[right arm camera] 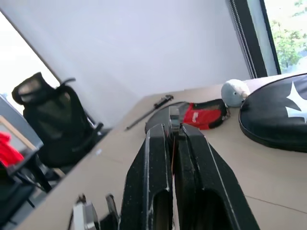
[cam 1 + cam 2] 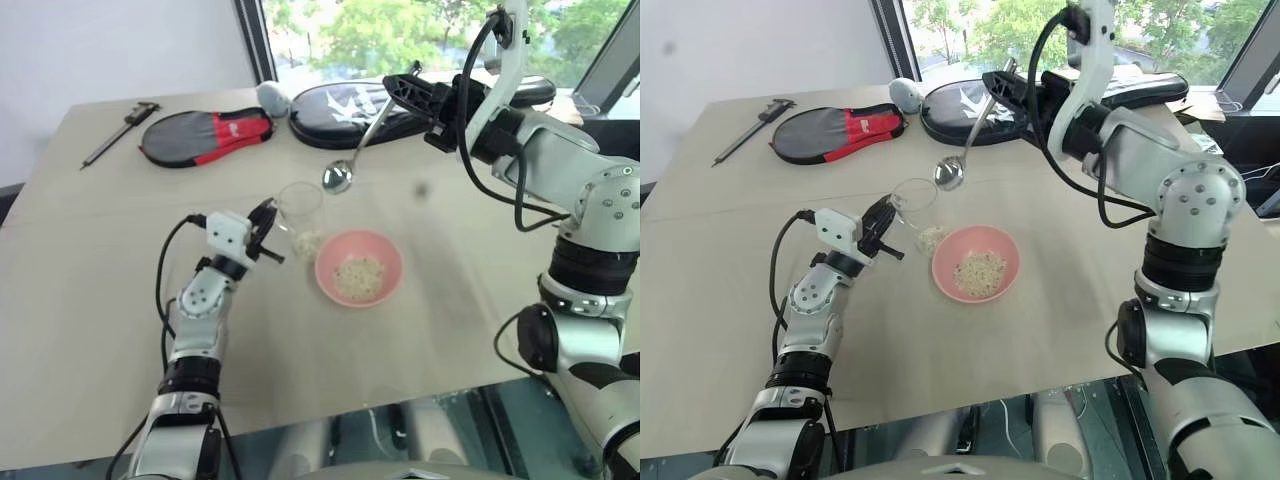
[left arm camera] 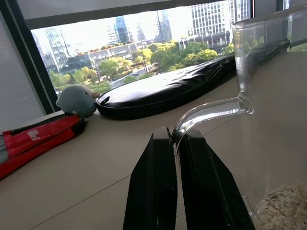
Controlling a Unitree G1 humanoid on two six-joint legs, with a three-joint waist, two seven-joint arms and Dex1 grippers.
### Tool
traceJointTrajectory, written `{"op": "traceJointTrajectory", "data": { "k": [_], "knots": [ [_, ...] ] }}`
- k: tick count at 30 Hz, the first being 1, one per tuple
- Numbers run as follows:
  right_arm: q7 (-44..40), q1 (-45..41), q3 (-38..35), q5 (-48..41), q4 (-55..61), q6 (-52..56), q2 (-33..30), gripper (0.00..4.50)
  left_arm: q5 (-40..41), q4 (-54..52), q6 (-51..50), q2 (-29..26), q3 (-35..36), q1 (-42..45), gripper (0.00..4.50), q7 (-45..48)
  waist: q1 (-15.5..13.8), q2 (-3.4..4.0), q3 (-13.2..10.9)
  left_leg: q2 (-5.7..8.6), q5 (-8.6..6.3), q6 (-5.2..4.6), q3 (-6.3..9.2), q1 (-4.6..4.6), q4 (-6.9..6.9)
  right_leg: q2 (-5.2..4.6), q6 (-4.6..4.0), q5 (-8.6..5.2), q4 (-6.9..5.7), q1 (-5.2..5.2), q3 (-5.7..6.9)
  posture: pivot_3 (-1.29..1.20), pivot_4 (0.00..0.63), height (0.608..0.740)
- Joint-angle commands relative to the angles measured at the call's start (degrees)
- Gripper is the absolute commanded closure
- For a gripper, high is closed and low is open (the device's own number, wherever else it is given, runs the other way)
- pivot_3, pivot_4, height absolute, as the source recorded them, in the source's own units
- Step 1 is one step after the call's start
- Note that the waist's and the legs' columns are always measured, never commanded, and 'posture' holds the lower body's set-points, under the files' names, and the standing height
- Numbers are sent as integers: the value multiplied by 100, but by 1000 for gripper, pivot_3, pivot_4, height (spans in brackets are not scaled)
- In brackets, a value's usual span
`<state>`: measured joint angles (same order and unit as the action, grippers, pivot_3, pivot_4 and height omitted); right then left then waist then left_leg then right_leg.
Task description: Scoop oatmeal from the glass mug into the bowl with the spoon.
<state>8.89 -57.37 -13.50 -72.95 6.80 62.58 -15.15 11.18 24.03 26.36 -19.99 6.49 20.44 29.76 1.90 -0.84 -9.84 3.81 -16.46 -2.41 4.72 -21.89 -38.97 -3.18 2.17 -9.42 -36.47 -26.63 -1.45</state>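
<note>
Since L fingers (image 3: 175, 158) pinch the slick, breakable mug (image 2: 299, 215) handle, I grip gently; R fingers (image 2: 400, 88) clamp the thin, stiff spoon (image 2: 352, 152) at its handle end.

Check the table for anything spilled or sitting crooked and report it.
The glass mug is tilted, held by its handle in the left gripper, with oatmeal piled in its low side. No spill visible. The right gripper holds the spoon above the mug.
</note>
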Motion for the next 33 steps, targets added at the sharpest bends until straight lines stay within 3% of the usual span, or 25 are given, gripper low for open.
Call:
{"op": "traceJointTrajectory", "data": {
  "k": [1,8,15,19,22,26,33],
  "knots": [
    [99,-116,27,-10,-9,-149,215,4500,-25,-177,3,-5,-11,-70,4427,28,3,0,0,0,0,0,0,0,0,0,0,0,0,0,1,0,150,740],
    [-119,308,536,603,-37,-348,735,4500,-175,-231,-6,18,-37,-40,4427,-91,11,2,1,0,0,-1,1,0,0,2,1,0,-3,-1,2,0,150,740],
    [-1197,610,1628,1894,62,-633,493,4500,-290,-580,-89,55,-60,-256,4427,-260,22,2,1,1,0,0,1,1,-1,5,1,1,-3,-1,4,0,150,740],
    [-1651,616,1800,2212,44,-744,528,4500,-310,-725,-176,40,-35,-347,4427,-291,24,2,1,1,0,0,3,0,-1,5,1,1,-3,-1,5,0,150,740],
    [-1845,591,1776,2391,13,-823,609,3467,-317,-727,-209,31,-25,-335,4500,-299,23,2,1,1,0,0,4,1,-1,5,1,1,-3,-1,7,0,150,740],
    [-1937,573,1628,2525,3,-912,756,1602,-321,-725,-226,38,-29,-315,4500,-309,26,2,1,1,1,1,5,2,0,5,1,0,-3,-1,7,0,150,740],
    [-2032,508,1386,2732,-48,-1064,816,1602,-127,-744,-221,100,-14,-335,4500,-186,23,2,1,1,1,2,5,1,-1,4,1,0,-2,-1,7,0,150,740]
  ]
}}
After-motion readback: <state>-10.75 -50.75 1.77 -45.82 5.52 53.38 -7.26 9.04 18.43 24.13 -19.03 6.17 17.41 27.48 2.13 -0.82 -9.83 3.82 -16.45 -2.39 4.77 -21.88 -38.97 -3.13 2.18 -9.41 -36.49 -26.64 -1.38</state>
